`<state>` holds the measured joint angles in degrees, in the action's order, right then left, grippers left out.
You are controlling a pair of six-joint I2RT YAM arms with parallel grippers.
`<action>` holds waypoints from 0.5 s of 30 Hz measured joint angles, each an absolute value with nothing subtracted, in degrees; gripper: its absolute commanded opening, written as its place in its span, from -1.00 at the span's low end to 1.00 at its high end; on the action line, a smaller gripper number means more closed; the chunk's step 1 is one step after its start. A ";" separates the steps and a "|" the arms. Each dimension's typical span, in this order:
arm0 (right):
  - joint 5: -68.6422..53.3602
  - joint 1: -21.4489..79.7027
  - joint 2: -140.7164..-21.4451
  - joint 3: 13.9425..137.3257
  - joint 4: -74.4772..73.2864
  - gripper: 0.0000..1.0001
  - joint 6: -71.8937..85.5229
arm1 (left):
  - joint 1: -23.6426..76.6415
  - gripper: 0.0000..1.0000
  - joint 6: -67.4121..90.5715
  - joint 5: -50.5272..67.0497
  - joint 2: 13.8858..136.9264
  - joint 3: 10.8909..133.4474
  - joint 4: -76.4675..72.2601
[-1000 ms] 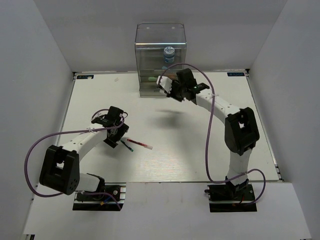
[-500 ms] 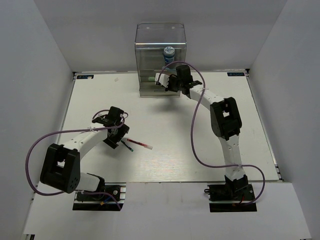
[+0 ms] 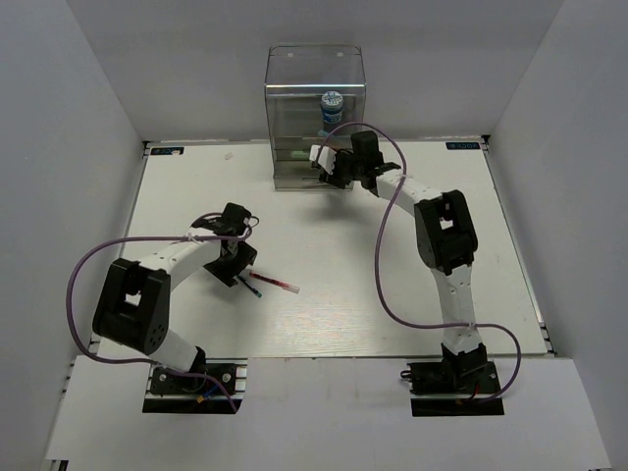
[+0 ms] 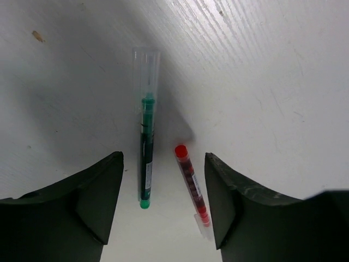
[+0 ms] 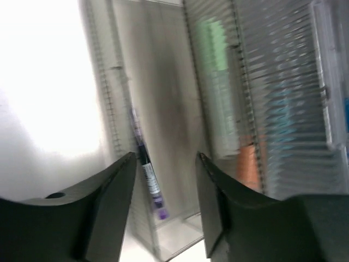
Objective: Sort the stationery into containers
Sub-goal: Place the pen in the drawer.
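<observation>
Pens on the worktop: green pen and red pen lie side by side. In the left wrist view their long axes run along the view, the red one slightly canted. The top view shows the red pen clearly but the green one only partly.

Left end effector hangs over both, fingers wide apart, touching neither. Right end effector is spread and empty at the front of the clear cabinet. Only the right wrist view shows a dark, purple-tipped pen in there, blurry. Top view shows the blue-white roll in the upper part of the cabinet.
</observation>
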<state>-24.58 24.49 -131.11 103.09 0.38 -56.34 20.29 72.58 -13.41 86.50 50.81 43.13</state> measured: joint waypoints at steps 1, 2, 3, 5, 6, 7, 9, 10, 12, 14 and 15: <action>-25.12 24.45 -130.13 101.45 0.56 0.14 -55.61 | 20.38 0.36 72.58 -13.43 86.85 51.16 43.59; -25.67 24.43 -128.97 99.83 0.84 0.14 -55.00 | 20.38 0.30 72.53 -13.43 87.29 51.53 44.10; -26.04 24.38 -127.83 98.35 1.19 0.14 -54.15 | 20.38 0.20 72.53 -13.45 87.74 51.99 44.80; -26.70 24.16 -124.88 95.09 2.20 0.20 -51.72 | 20.38 0.17 72.53 -13.50 88.66 52.69 46.17; -27.05 24.03 -123.22 93.30 3.14 0.20 -50.41 | 20.38 0.12 72.53 -13.50 89.03 52.93 46.61; -27.35 23.81 -121.40 91.66 3.60 0.23 -48.97 | 20.38 0.08 72.55 -13.50 89.41 53.10 46.96; -27.94 23.31 -117.62 87.88 5.28 0.25 -46.28 | 20.38 -0.08 72.55 -13.54 90.04 53.23 47.72; -28.45 22.96 -115.35 85.78 6.02 0.25 -44.86 | 20.36 -0.12 72.58 -13.52 90.26 53.23 47.94; -29.15 22.44 -110.85 81.19 7.99 0.28 -42.26 | 20.36 -0.16 72.53 -13.54 90.76 53.23 48.05; -30.09 21.96 -106.63 76.49 9.61 0.28 -40.38 | 20.36 -0.18 72.51 -13.52 91.39 53.23 48.01; -30.52 21.71 -104.40 74.08 10.26 0.28 -39.31 | 20.36 -0.22 72.49 -13.54 91.74 53.23 48.01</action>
<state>-30.52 21.71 -104.40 74.08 10.26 -39.31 20.36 72.49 -13.54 91.74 53.23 48.01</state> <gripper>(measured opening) 0.638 0.413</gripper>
